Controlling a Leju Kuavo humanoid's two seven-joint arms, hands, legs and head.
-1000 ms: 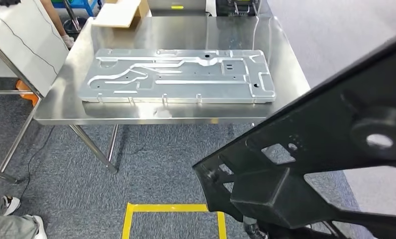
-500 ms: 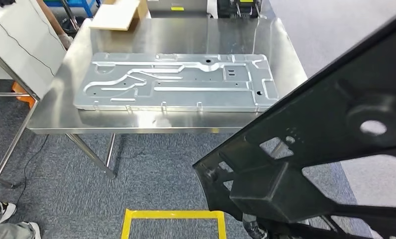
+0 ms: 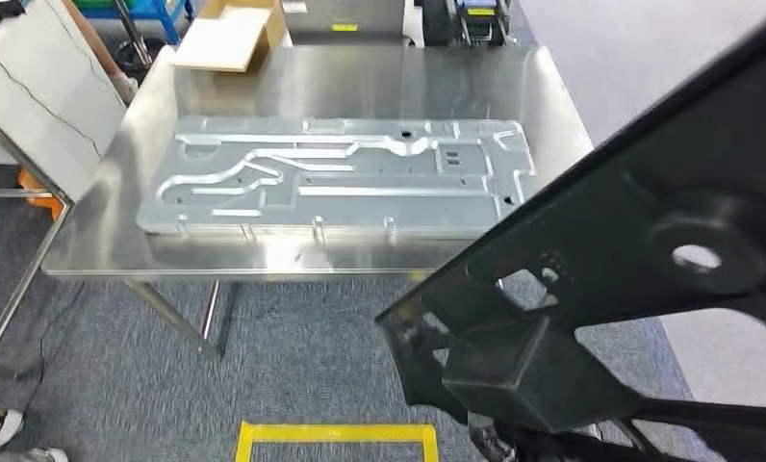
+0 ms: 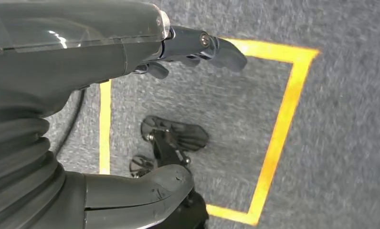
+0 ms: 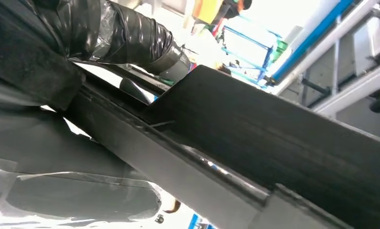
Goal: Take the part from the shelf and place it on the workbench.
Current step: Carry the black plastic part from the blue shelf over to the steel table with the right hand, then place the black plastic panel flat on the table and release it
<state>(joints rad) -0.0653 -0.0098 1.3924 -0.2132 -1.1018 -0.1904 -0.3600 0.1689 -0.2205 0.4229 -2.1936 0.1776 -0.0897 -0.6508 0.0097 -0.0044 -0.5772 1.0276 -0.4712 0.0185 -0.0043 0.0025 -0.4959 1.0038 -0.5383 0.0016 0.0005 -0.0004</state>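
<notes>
Low on the right, part: I see the black part [image 3: 649, 289] carried above the floor, its upper edge overlapping the near right corner of the counter [image 3: 379, 67].
Right robot hand: it [image 5: 59, 62] lies against the part; the grip looks likely, but I cannot tell how the fingers close.
Left robot hand: it [image 4: 131, 52] hangs spread over the yellow floor marking [image 4: 279, 124], holding nothing.
Counter load: the metal panel [image 3: 336, 178] fills the middle.
Advice: I would step closer, keep the part level, and set it down without striking the panel.

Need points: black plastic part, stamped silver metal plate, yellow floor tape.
Black plastic part [image 3: 639, 207], head view, flat face left of its round hole.
Stamped silver metal plate [image 3: 360, 202], head view, flat middle.
Yellow floor tape [image 3: 336, 432], head view, far strip.
</notes>
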